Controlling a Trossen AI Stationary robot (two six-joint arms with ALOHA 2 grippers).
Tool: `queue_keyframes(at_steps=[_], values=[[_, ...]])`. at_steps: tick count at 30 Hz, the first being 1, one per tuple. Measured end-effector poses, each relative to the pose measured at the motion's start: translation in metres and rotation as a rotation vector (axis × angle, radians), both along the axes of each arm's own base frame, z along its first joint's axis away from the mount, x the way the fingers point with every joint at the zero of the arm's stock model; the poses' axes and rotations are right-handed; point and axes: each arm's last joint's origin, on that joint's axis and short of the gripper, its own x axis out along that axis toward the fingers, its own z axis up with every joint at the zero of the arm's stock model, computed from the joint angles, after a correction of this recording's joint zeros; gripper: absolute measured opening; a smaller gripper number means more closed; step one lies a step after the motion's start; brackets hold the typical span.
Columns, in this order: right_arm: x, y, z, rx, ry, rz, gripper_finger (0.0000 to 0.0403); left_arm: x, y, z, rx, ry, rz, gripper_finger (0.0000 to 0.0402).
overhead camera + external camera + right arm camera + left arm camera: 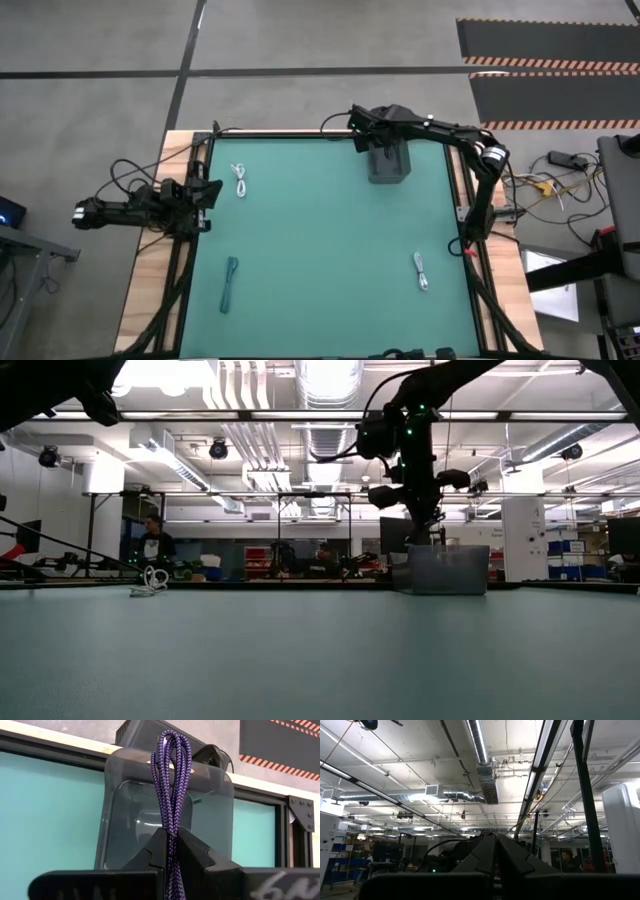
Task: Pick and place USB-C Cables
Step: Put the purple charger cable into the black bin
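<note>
Purple braided cable (pixel 171 775) (clamped) over bin (pixel 125 820)

A grey concrete floor (pixel 300 40) surrounds the desk (pixel 330 250), crossed by dark seams, with black mats edged in orange-and-white hazard stripes (pixel 550 60) at the upper right of the high view. The desk has a teal top and a pale wooden border. In the low view, an open workshop hall lies beyond: white ceiling with exposed ducts (pixel 325 390) and pipes, long bright strip lights (pixel 330 415), shelving with blue bins (pixel 260 557), and a person (pixel 152 540) at mid left
</note>
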Motion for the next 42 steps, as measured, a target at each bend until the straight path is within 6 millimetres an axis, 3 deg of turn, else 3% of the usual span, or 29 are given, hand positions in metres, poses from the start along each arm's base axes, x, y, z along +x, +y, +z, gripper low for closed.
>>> queue_keyframes(at_steps=[17,26,37,42], values=[[0.003,0.009,0.009,-0.011,0.007,0.099,0.0018,0.000,0.000,0.000,0.000,0.002,0.000,0.0000],[-0.014,0.020,0.020,-0.007,0.017,0.242,0.0018,0.001,0.000,-0.001,0.001,0.010,0.001,0.0000],[-0.033,0.030,0.015,-0.013,-0.057,0.483,0.0018,0.000,0.000,-0.001,0.001,0.009,0.000,0.0000],[-0.047,0.026,0.009,-0.010,-0.050,0.461,0.0018,0.001,0.000,-0.001,0.001,0.009,0.000,0.0000]])
